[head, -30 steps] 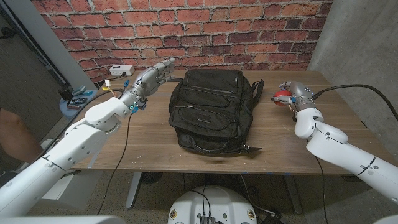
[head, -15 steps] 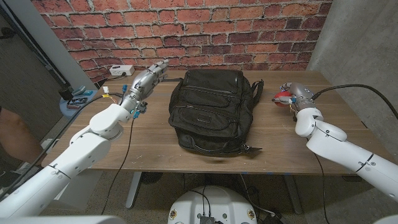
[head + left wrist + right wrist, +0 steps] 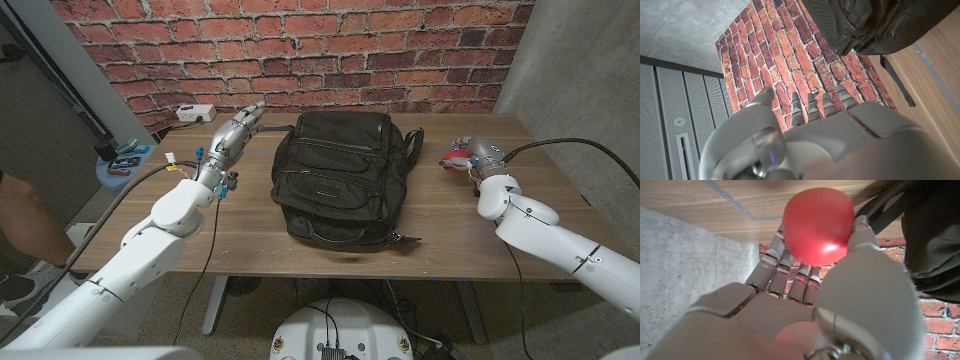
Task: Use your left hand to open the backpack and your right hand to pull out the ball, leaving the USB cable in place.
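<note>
One backpack (image 3: 343,176) on table; one ball (image 3: 816,226) in right hand (image 3: 470,155).

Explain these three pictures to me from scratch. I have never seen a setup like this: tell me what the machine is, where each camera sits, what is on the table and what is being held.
This is a two-armed robot standing at a wooden table, each white arm ending in a metal hand with fingers. The wide picture comes from a camera on its head, looking down; the arms enter from the bottom corners. The other two come from cameras on the wrists, looking along the palm of each hand, so they appear turned around.

A black backpack lies in the middle of the table. The left hand is beside it with fingers stretched out, holding nothing. The right hand, away from the bag on the other side, holds a red ball; the right wrist view shows the fingers wrapped around it. A white power strip sits at the far left edge.
</note>
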`<state>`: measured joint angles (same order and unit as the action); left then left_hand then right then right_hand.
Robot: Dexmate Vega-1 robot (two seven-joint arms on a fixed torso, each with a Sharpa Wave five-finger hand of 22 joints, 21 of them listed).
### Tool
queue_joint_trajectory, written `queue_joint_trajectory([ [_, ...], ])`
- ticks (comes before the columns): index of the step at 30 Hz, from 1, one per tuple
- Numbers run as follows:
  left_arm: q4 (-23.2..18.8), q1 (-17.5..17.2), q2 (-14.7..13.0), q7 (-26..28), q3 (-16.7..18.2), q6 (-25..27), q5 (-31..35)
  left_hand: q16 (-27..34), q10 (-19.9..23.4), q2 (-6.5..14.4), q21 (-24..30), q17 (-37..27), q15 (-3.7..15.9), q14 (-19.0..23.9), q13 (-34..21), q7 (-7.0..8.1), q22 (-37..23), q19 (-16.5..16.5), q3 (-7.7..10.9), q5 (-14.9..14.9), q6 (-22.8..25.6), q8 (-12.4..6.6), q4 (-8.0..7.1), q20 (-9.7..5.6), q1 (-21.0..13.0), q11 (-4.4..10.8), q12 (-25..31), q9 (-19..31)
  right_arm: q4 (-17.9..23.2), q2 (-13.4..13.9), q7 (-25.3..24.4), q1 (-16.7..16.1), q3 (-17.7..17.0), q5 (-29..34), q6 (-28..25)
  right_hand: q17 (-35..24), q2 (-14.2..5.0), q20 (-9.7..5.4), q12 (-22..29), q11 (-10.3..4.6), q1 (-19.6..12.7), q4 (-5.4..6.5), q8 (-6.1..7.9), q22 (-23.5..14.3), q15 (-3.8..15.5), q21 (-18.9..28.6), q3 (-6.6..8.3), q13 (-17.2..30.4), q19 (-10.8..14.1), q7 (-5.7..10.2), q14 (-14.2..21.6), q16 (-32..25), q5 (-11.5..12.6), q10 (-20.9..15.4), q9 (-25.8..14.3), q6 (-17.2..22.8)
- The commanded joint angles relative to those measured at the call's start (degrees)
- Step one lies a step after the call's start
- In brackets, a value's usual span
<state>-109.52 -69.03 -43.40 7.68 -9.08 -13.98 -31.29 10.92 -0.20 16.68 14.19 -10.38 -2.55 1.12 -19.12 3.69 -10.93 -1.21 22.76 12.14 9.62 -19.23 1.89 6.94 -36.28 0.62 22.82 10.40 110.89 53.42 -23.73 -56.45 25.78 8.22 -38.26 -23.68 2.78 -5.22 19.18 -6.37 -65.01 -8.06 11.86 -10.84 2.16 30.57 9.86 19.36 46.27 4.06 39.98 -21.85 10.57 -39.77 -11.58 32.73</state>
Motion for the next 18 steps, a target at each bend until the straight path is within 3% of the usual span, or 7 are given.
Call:
queue_joint_trajectory([
  [1, -1.26, -1.03, -0.14, 0.68, 0.11, 1.44, 0.33, 0.02, 0.15, -6.46, -0.16, -0.05, -0.04, -0.26, 0.16, 0.03, 0.0, 0.54, 0.51, 0.51, 0.44, 0.16, 0.22, 0.3, 6.63, 0.28, -0.2, 0.13, -5.17, -1.16, 0.97, 2.05, 1.37, -1.09, 2.73, -0.08, -7.3, -6.25, -0.38, -0.05, -6.61, 0.23, -0.12, -0.2, 10.71, 0.52, -0.1, -0.07, -0.15, -0.03, 1.48, 0.2, 0.02, 0.13, -0.22, -0.29],
  [18, -1.72, -1.21, -0.27, 0.61, 0.11, 2.29, 0.25, 0.01, 0.59, -6.64, -0.58, 0.14, 0.42, -0.37, 1.16, 0.15, 0.03, 1.13, 1.39, 0.75, 0.92, 0.8, 0.75, -0.02, 6.55, 0.29, -0.92, 0.16, -8.9, -2.18, 1.53, 4.01, 2.67, -2.23, 3.74, 0.12, -7.23, -6.12, -0.98, -0.08, -6.5, 0.11, -0.13, -0.1, 10.84, 0.64, -0.17, -0.4, -0.46, -0.05, 1.09, 0.74, 0.07, 0.33, -0.16, -0.53],
])
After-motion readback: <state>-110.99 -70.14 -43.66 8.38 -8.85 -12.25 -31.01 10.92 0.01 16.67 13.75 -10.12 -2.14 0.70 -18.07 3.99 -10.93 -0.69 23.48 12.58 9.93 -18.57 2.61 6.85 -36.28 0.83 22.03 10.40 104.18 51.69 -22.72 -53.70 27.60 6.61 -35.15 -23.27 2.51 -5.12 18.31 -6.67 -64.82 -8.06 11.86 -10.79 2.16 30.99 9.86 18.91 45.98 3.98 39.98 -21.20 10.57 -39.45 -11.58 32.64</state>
